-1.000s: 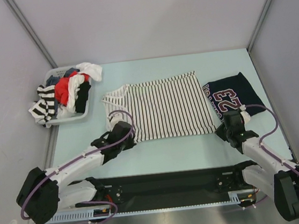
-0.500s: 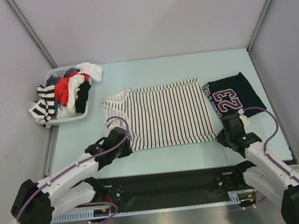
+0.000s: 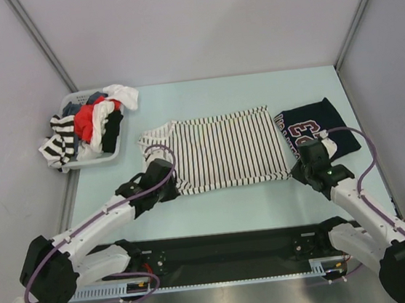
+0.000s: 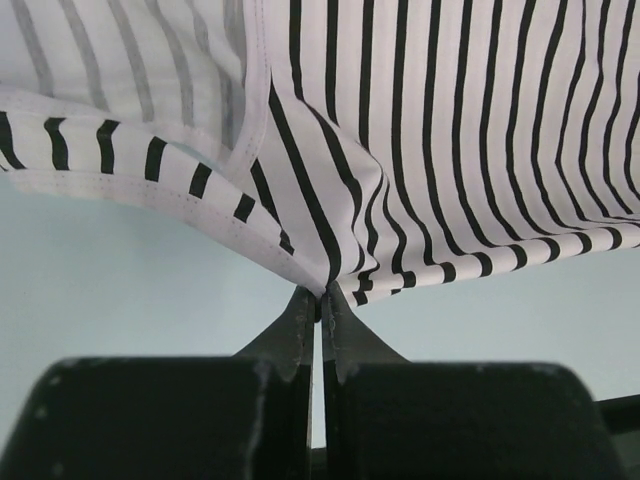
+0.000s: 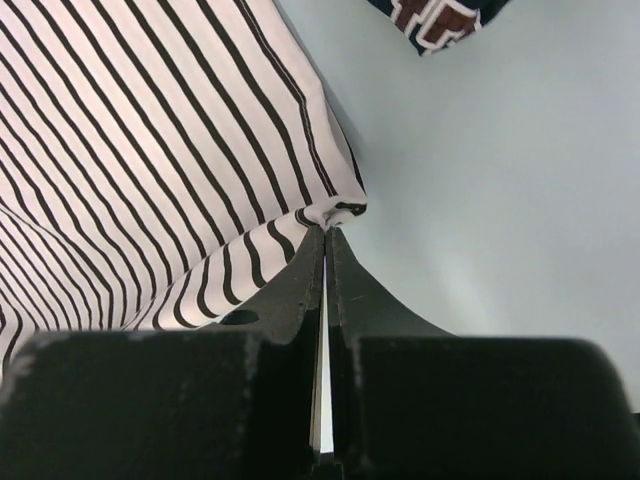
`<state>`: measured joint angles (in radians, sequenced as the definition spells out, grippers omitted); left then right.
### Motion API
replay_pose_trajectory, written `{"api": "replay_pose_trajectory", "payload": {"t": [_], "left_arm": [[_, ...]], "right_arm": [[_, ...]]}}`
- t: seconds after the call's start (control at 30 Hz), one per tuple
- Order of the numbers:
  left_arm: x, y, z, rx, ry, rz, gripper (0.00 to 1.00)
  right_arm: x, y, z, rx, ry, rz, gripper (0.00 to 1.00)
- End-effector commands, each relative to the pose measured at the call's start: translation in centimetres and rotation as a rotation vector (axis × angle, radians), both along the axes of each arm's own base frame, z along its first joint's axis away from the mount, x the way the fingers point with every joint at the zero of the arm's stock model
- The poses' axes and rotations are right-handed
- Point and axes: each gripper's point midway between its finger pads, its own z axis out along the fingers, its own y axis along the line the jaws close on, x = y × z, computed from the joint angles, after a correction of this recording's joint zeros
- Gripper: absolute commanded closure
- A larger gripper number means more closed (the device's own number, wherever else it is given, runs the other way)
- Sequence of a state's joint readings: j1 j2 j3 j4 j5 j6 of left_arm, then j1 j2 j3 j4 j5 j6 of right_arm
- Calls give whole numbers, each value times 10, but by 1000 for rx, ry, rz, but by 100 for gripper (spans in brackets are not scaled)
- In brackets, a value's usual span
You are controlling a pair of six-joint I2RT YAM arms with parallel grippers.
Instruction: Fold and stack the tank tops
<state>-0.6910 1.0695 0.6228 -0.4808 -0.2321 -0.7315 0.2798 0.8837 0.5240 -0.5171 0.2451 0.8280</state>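
Observation:
The white tank top with thin dark stripes [image 3: 224,149] lies spread in the middle of the table, its near edge lifted. My left gripper [image 3: 171,188] is shut on its near left corner [image 4: 322,285]. At the near right corner [image 5: 330,222] my right gripper [image 3: 301,168] is shut on the hem. The dark navy tank top with maroon trim and a "23" [image 3: 335,125] lies folded to the right of the striped one, partly hidden behind the right arm; a corner of it [image 5: 435,20] shows in the right wrist view.
A white basket [image 3: 108,156] heaped with mixed clothes stands at the far left. Grey walls with metal posts close in the table on three sides. A black rail [image 3: 229,254] runs along the near edge between the arm bases.
Both grippers have lifted the striped top's near edge a little higher. The cloth's near hem now is held above the table, and the right arm covers part of the "23".

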Motion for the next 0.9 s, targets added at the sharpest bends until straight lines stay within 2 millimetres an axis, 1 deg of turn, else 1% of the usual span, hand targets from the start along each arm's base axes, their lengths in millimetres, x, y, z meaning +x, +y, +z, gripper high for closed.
{"api": "replay_pose_trajectory", "payload": {"t": [0.0,0.07,0.1,0.27,0.3,0.37,0.4,0.47,0.5,0.57,0.73,0.77,0.87], "left_arm": [[16,0,16,4,-34,-5,100],[24,0,17,0,-37,-2,100],[27,0,17,0,-37,2,100],[44,5,15,20,-30,13,100],[48,4,19,21,-38,9,100],[53,4,16,33,-28,8,100],[57,2,20,34,-37,5,100],[62,2,17,48,-28,5,100],[66,1,21,49,-36,6,100],[71,1,20,58,-32,9,100],[87,0,19,75,-28,15,100],[89,0,19,78,-27,16,100],[98,0,15,97,-15,22,100]], "right_arm": [[22,-1,23,-27,-71,-9,100],[27,1,25,-23,-78,-7,100],[34,2,26,-25,-85,-5,100],[53,5,28,-52,-81,2,100],[59,6,28,-59,-76,3,100],[65,4,25,-78,-63,-2,100],[69,4,26,-80,-64,-5,100],[77,4,23,-85,-48,-5,100],[82,4,24,-82,-55,-8,100],[91,6,22,-75,-54,-1,100],[105,1,21,-78,-43,-16,100],[107,0,18,-77,-34,-17,100],[117,0,22,-66,-53,-21,100]]}}
